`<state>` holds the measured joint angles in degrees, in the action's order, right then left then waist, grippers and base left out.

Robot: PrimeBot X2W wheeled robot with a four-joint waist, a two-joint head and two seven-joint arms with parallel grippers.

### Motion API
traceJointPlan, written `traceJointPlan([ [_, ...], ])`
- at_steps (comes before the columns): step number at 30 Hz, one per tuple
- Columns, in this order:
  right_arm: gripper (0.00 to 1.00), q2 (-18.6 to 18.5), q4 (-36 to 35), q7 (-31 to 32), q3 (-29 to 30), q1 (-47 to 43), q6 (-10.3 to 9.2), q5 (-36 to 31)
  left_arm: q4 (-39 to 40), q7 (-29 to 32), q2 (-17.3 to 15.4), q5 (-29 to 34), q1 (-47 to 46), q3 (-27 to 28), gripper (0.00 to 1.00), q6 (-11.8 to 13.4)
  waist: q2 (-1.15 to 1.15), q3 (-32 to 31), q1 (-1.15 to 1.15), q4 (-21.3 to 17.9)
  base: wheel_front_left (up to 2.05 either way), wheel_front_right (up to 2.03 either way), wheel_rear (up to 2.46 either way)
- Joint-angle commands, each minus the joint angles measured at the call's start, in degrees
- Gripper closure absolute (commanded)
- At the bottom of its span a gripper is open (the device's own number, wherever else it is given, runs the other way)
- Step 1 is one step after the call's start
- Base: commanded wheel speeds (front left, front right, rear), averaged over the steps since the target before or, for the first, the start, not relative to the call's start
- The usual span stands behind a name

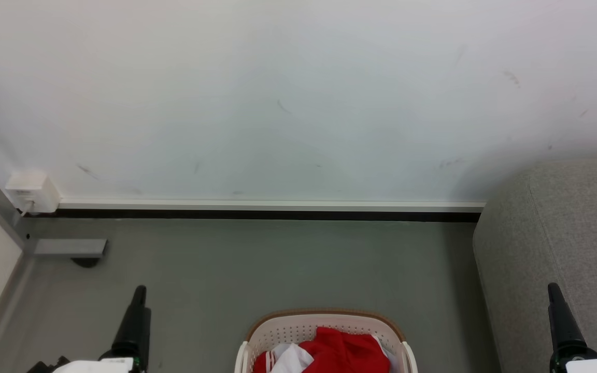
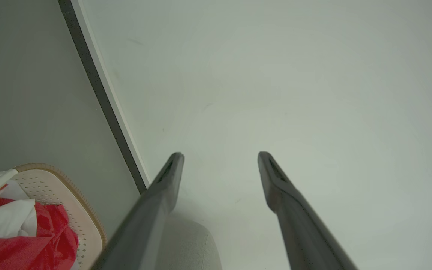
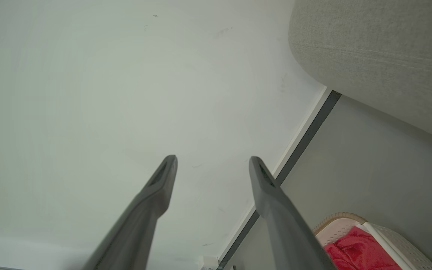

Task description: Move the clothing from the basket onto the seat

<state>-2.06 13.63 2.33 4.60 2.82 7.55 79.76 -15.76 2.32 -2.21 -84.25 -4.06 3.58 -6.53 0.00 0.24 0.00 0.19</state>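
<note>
White wall (image 1: 278, 103) stands at the far side of the room, with a few small dark marks on it. A pale strip (image 1: 267, 205) with a dark line under it runs along the bottom of the wall. Grey floor (image 1: 278, 259) lies in front of it. A small white box (image 1: 31, 190) sits low on the wall at the far left. Just below it is a grey metal foot (image 1: 70, 247).

The basket (image 1: 324, 312) sits on the floor, near the robot and in the middle. It is white with lots of little holes and a brown rim. The clothing (image 1: 345, 352) lies inside the basket, all bunched up. It is bright red, with white folds on its left side.

The seat (image 1: 563, 248) is on the right. It is big, grey and round at the edge. It stands apart from the basket, with floor between them.

The left end effector (image 2: 220, 155) is up in the air to the left of the basket. Its two dark fingers are spread wide, with nothing between them. The right end effector (image 3: 212, 160) is up on the right, by the seat. Its fingers are spread wide too, and they pinch nothing.
</note>
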Motion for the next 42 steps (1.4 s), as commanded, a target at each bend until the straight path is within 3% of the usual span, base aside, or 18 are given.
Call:
traceJointPlan([
  [1,0.0,-0.5,-1.6,-0.7,-0.2,0.3,-0.02,-2.8,1.3,-0.7,-0.4,2.3,-0.8,-0.3,0.0,0.3,0.0,0.0,0.0,0.0,0.0,0.0,0.0],
  [23,0.0,-1.4,-6.1,-5.3,-3.9,-1.2,-0.03,-30.0,4.6,-5.3,-0.5,24.0,0.2,-4.2,0.0,4.6,0.0,0.1,0.0,0.2,0.0,0.0,0.0],
  [24,0.0,-1.7,-6.2,-5.9,-4.5,-1.3,-0.04,-33.1,4.8,-5.9,-0.5,28.0,0.3,-4.9,0.0,4.6,0.0,0.1,0.0,0.2,0.0,0.0,0.0],
  [42,0.0,-2.5,-6.0,-9.0,-6.4,-1.7,-0.05,-47.4,5.1,-9.0,-0.8,46.7,0.8,-6.2,0.0,6.1,0.0,-0.1,0.0,0.3,0.0,0.0,0.0],
])
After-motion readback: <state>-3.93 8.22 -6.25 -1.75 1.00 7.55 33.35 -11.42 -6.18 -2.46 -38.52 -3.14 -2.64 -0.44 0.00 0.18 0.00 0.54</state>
